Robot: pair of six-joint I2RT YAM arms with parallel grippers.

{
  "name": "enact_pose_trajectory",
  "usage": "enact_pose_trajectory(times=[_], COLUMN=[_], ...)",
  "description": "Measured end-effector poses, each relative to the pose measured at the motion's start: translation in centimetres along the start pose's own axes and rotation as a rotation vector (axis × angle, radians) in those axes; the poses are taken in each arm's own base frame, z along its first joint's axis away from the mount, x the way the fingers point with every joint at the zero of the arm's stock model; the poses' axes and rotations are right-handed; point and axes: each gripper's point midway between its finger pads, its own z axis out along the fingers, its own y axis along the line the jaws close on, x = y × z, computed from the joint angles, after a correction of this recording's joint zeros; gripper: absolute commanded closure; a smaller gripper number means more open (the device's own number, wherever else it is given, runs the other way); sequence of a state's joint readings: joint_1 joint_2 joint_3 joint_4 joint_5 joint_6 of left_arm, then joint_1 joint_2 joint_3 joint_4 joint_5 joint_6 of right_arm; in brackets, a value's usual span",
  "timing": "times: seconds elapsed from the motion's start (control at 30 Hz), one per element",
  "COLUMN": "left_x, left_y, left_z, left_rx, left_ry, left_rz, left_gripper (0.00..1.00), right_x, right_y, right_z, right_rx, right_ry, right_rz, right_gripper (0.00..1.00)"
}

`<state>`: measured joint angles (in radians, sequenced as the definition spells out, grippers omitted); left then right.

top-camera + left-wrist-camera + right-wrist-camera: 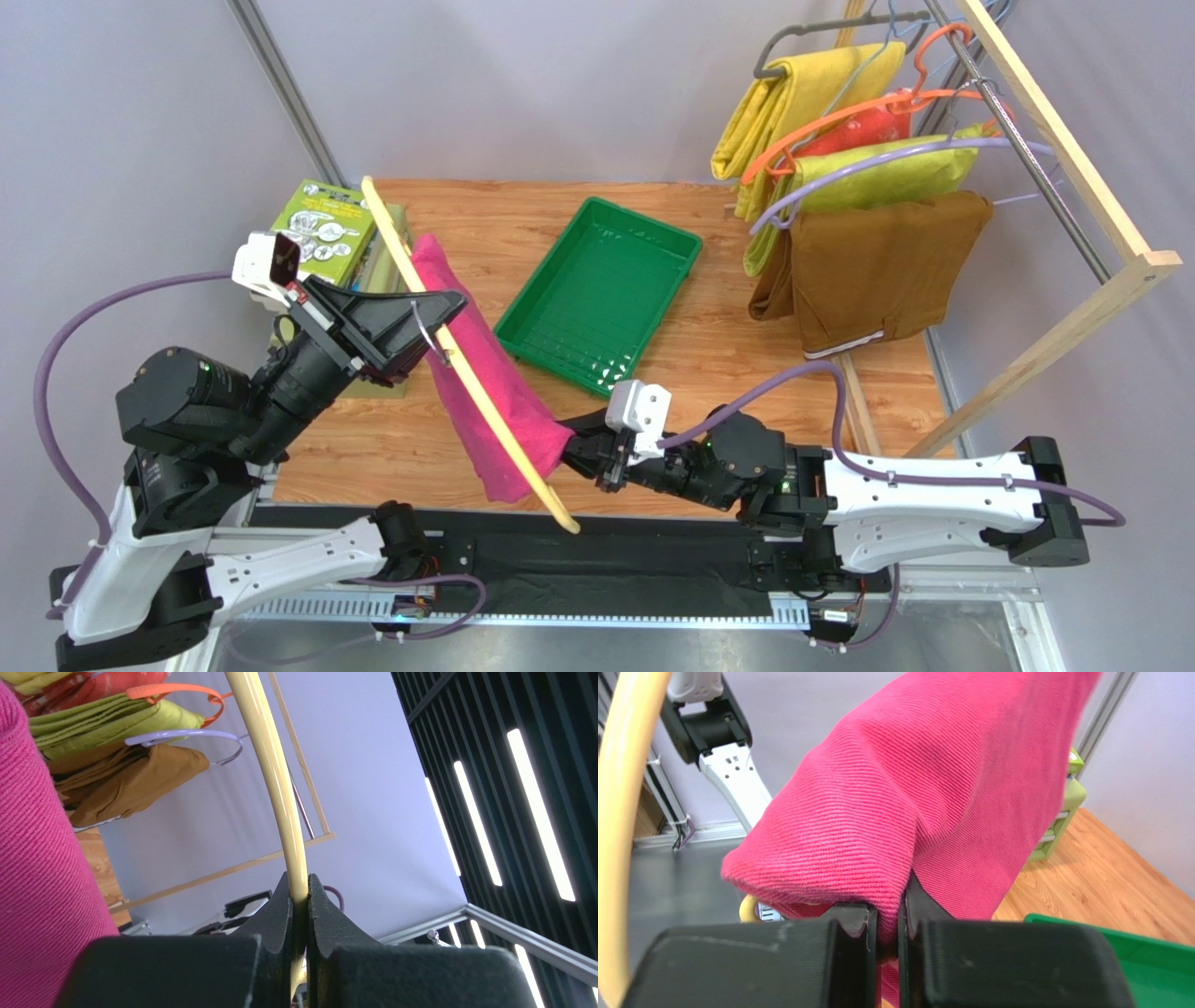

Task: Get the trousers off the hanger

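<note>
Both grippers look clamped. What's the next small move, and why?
Probably open the right gripper to release the trousers, leaving them draped over the hanger. Its jaws are pinched on the pink fabric's edge, the left gripper clamps the hanger, and the trousers hang draped over it.

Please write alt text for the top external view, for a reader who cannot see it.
The left gripper is shut on a cream hanger held above a wooden table, and the right gripper is shut on the pink trousers draped over that hanger. A green tray lies behind them, and other garments hang on a rack at the far right.
</note>
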<state>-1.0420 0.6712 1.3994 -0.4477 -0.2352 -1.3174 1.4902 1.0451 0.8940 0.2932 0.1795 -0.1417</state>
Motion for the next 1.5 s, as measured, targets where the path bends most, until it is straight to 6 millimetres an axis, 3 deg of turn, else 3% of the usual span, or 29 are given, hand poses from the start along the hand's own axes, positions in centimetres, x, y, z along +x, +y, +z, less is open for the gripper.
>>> enact_pose_trajectory(times=[0.13, 0.4, 0.6, 1.13, 1.5], left_x=[-0.6, -0.9, -0.3, -2.5, -3.5], left_y=[1.4, 7.6, 11.4, 13.8, 14.7], left_z=[-0.9, -1.8, -2.5, -6.0, -7.8], left_rx=[-0.022, -0.189, -0.266, -0.272, -0.271], left_ry=[-0.038, -0.086, -0.083, -0.199, -0.252], left_rz=[0.016, 0.098, 0.133, 0.123, 0.089], left_gripper=[1.0, 1.0, 1.0, 1.0, 1.0], right_x=[-0.5, 0.4, -0.4, -3.6, -8.1], right_y=[-0.8, -2.7, -4.0, -5.8, -9.1], right_z=[0.0, -0.4, -0.6, -1.0, -2.0], right_rx=[0.057, 0.186, 0.273, 0.381, 0.536], right_ry=[0.003, 0.044, 0.024, -0.045, -0.164], right_rz=[0.049, 0.122, 0.18, 0.286, 0.228], right_gripper=[1.0, 1.0, 1.0, 1.0, 1.0])
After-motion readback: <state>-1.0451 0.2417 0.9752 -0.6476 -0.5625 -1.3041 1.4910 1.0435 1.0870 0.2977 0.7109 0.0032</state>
